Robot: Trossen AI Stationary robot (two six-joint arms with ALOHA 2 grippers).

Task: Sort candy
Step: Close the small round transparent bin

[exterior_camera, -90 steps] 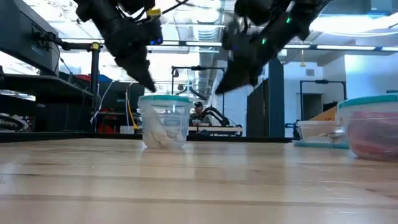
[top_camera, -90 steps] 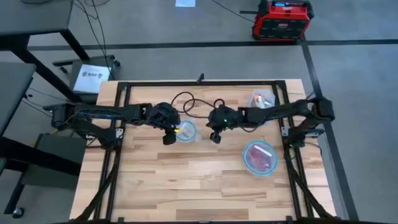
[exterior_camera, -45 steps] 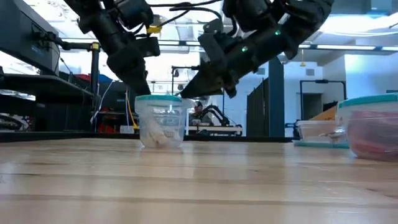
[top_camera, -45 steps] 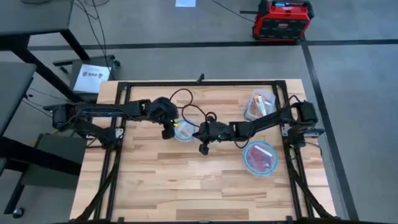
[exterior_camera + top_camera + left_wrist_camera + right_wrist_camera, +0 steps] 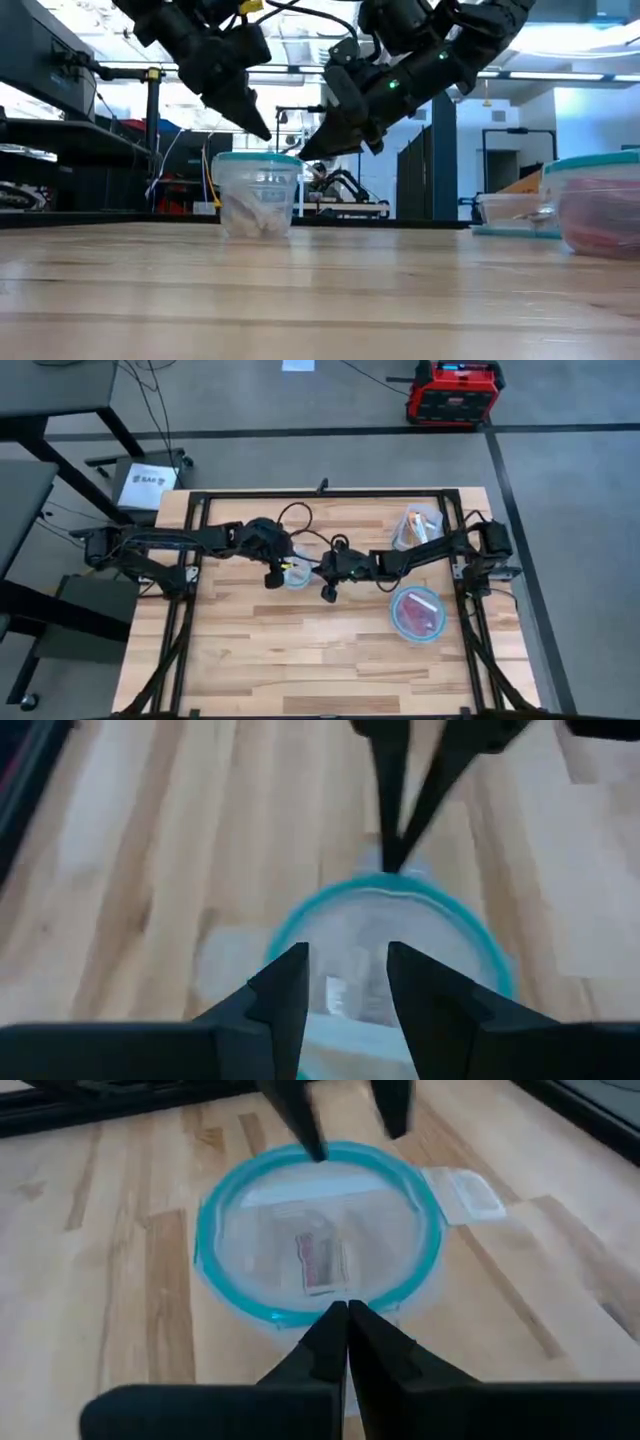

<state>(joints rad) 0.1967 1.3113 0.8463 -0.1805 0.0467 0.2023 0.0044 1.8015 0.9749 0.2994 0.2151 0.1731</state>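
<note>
Over round clear tub point(image 5: 318, 1245) w/ pale wrapped candy point(image 5: 318, 1262): left gripper point(image 5: 346, 975) jaws apart, right gripper point(image 5: 347, 1325) jaws closed.

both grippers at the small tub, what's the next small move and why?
Probably keep the right gripper there and bring the left one to the tub. The right one is shut and seems empty at the rim of the tub, where pale candy already lies. The left gripper hangs open over the same tub.

- Light wooden slatted table point(image 5: 300, 650) on a black metal frame
- Red and black boxy machine point(image 5: 452, 392) on the grey floor behind
- White paper sheet point(image 5: 146, 480) beside the table's corner
</note>
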